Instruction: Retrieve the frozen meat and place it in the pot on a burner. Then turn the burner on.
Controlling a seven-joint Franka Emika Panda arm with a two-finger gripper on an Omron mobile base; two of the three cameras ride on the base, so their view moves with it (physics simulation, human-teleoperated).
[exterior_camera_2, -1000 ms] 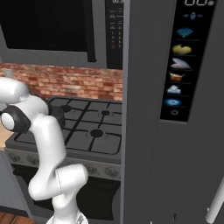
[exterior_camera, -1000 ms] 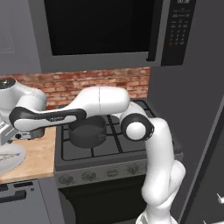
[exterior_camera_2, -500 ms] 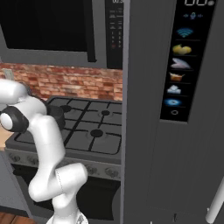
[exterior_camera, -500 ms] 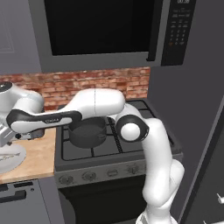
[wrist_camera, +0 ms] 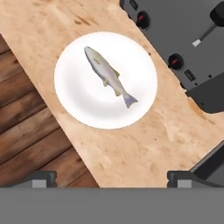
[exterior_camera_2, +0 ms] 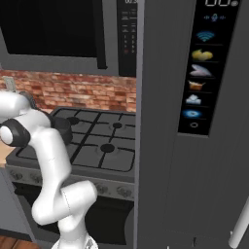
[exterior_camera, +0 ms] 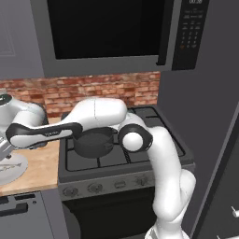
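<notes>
My claw (wrist_camera: 112,179) gapes wide and empty over the wooden counter (wrist_camera: 144,144). The fish (wrist_camera: 108,75) lies on a white plate (wrist_camera: 78,109) at twelve o'clock from my fingertips, apart from them, its tail pointing to five o'clock.

Risks, as I judge them: the fish is slim and lies slantwise, so jaws set across the wrong axis may slip off or nudge the plate.

The pot (exterior_camera: 93,141) sits on the stove's (exterior_camera: 154,151) front left burner. No writing I can read on the stove knobs (wrist_camera: 142,18).
</notes>
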